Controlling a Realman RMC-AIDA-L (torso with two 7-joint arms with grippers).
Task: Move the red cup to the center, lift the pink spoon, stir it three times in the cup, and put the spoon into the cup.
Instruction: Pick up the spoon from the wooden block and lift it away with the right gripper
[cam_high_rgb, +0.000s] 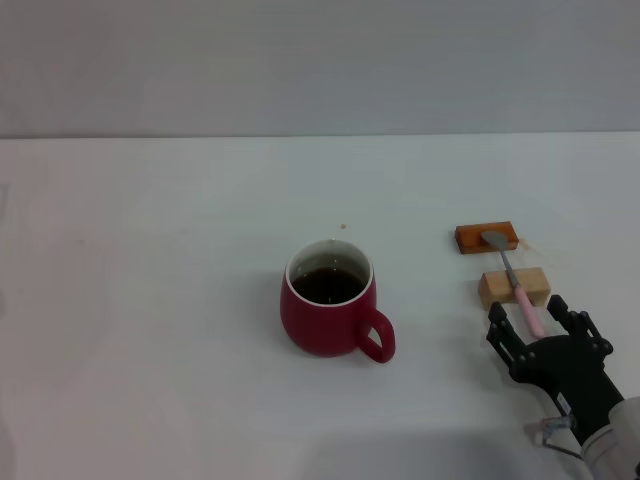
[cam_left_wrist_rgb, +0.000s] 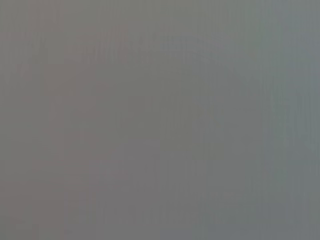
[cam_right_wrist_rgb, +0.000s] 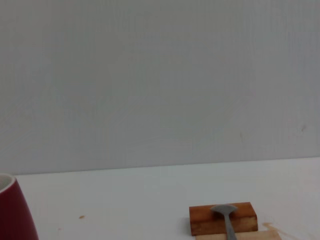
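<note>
The red cup (cam_high_rgb: 331, 300) stands upright near the middle of the white table (cam_high_rgb: 150, 300), with dark liquid inside and its handle toward the front right. Its side also shows in the right wrist view (cam_right_wrist_rgb: 15, 212). The pink spoon (cam_high_rgb: 512, 278) lies across two blocks to the right of the cup, grey bowl on the far block, pink handle pointing toward me. Its bowl shows in the right wrist view (cam_right_wrist_rgb: 225, 212). My right gripper (cam_high_rgb: 540, 318) is open, its fingers on either side of the handle's near end. My left gripper is out of view.
An orange-brown flat block (cam_high_rgb: 486, 238) and a tan wooden block (cam_high_rgb: 514, 287) carry the spoon. The orange-brown block also shows in the right wrist view (cam_right_wrist_rgb: 222, 219). A small brown speck (cam_high_rgb: 343, 227) lies behind the cup. The left wrist view shows only flat grey.
</note>
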